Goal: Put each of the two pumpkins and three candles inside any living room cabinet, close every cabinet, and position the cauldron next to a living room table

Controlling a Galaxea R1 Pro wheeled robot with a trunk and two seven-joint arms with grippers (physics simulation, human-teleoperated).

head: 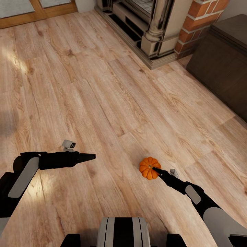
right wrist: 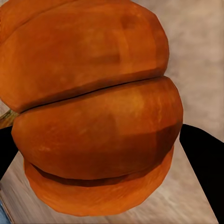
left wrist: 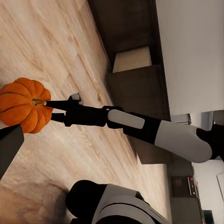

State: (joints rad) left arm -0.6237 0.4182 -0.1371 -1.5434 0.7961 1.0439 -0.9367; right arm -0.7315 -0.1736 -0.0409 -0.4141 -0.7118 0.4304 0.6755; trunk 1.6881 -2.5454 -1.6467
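One orange pumpkin is pinched in the right tool above bare wooden floor. The left tool hovers apart, fingers spread wide. Beyond stand a brick fireplace and the dark cabinet.

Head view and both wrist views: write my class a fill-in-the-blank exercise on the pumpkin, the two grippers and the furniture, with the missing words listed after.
1. The right gripper is closed on the ____ pumpkin.
2. The left gripper holds ____.
3. The pumpkin hangs above the ____ floor.
4. The dark-brown cabinet stands beside a fireplace with a ____ surround.

Missing words: orange; nothing; wooden; brick
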